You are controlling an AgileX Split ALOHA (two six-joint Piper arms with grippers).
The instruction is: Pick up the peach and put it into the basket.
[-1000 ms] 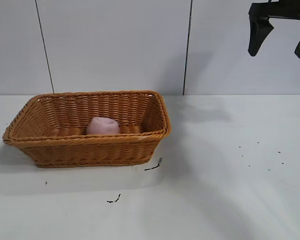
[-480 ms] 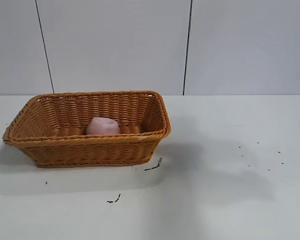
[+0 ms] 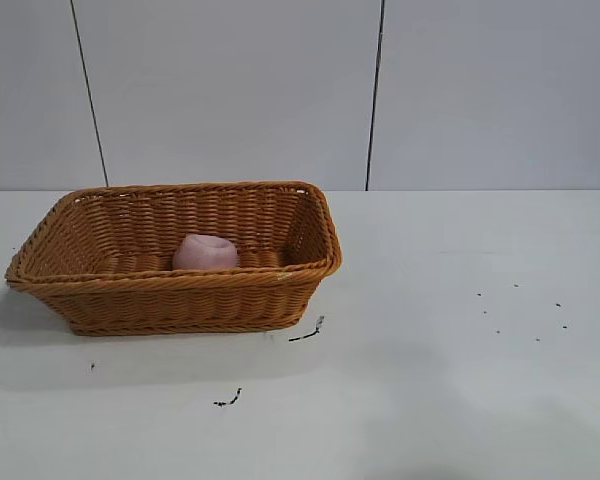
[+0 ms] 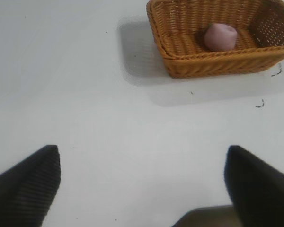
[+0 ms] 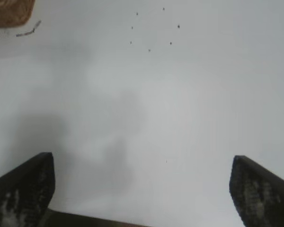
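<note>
The dusty-pink peach (image 3: 205,251) lies inside the orange-brown wicker basket (image 3: 170,290) at the table's left. Both also show in the left wrist view, the peach (image 4: 220,36) inside the basket (image 4: 180,61). Neither gripper shows in the exterior view. My left gripper (image 4: 142,165) is open and empty, high above bare table, well away from the basket. My right gripper (image 5: 141,172) is open and empty above bare table; a corner of the basket (image 5: 9,12) shows far off in its view.
Small dark specks (image 3: 520,310) lie on the white table at the right. Two dark scraps (image 3: 307,332) lie in front of the basket. A grey panelled wall stands behind the table.
The right gripper was at the top right of the exterior view one second ago and has since left that view. The peach and basket have not moved.
</note>
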